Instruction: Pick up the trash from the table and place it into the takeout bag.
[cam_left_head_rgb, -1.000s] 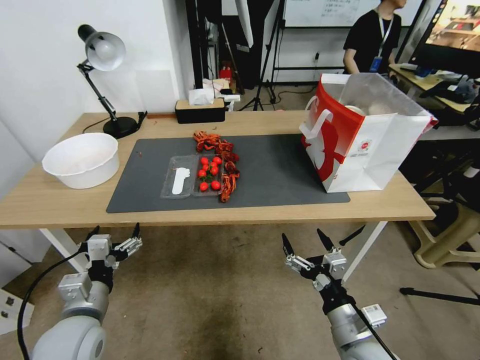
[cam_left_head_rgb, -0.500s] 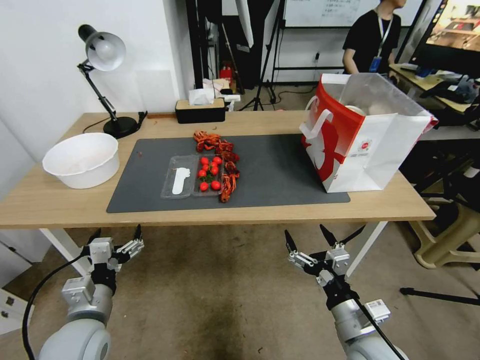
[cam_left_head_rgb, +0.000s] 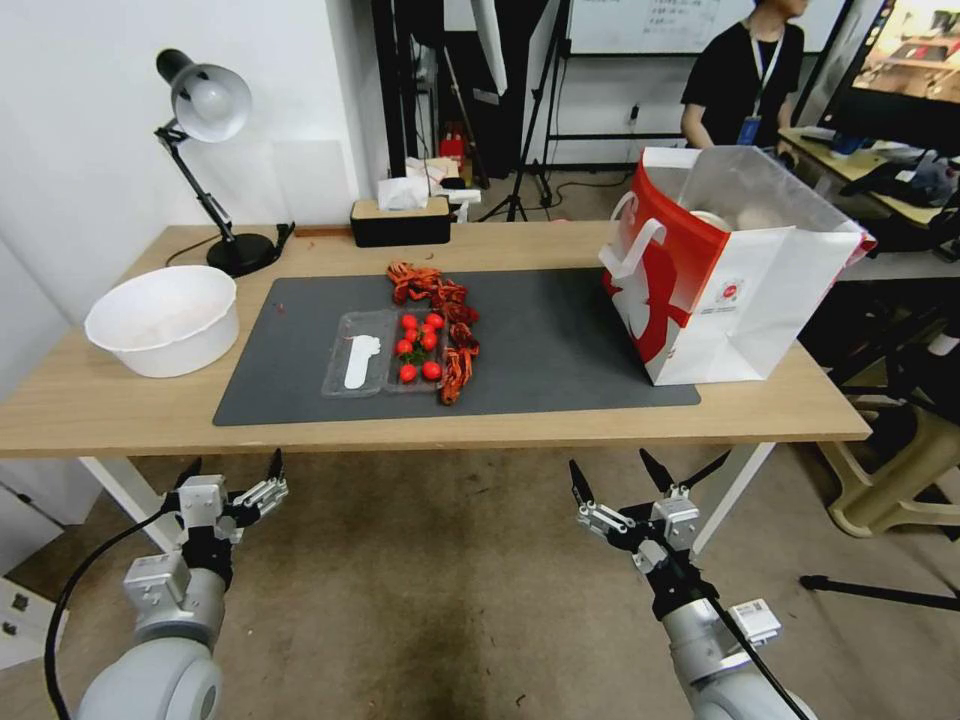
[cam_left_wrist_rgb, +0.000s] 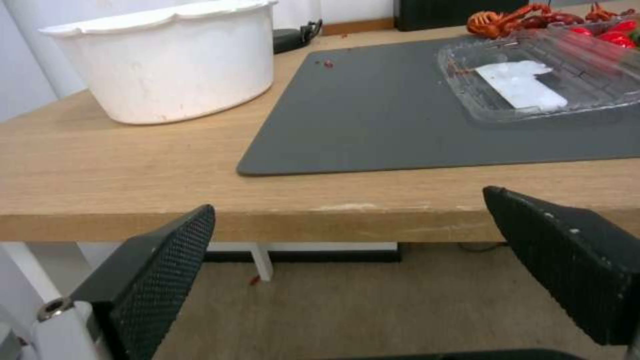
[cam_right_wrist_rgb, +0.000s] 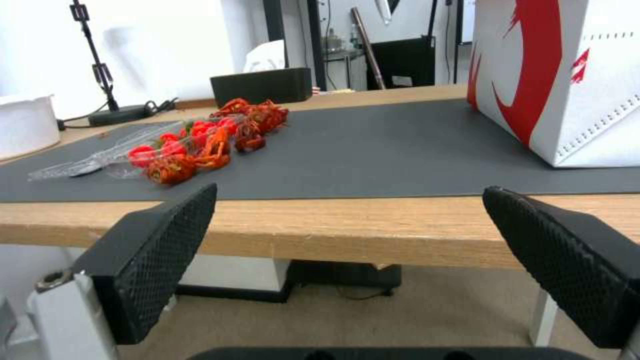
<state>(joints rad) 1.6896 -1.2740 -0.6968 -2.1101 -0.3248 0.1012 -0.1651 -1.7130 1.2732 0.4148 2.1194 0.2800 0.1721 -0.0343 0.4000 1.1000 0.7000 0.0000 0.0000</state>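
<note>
Below the near edge of the long light-wood worktop (cam_left_head_rgb: 130, 400), both arms hung idle over the floor: the left gripper (cam_left_head_rgb: 232, 470) and the right gripper (cam_left_head_rgb: 612, 472) each had its fingers spread wide and released, holding nothing.

On the large dark grey mat (cam_left_head_rgb: 560, 340) lay one clear plastic clamshell tray (cam_left_head_rgb: 362, 352), opened flat, with a white label on its empty half and about seven small red cherry tomatoes (cam_left_head_rgb: 418, 345) on the other. One loose string of red crayfish shells (cam_left_head_rgb: 447, 325) ran along the tray's right end and touched it. One large red-and-white paper takeout bag (cam_left_head_rgb: 725, 270) stood upright at the mat's right end, mouth open, with pale rounded things already inside that I could not tell apart. One white plastic bowl (cam_left_head_rgb: 163, 318), one black desk lamp (cam_left_head_rgb: 208, 110) and one black tissue box (cam_left_head_rgb: 400, 222) sat off the mat.

Several risks seemed likely. The thin tray would probably flex if pinched at one corner, and the tomatoes would roll off. The shells were separate pieces, so a single pinch might lift a few and scatter the rest. The bag stood close to the worktop's edge; a nudge to its rim could tip it or push it off.
</note>
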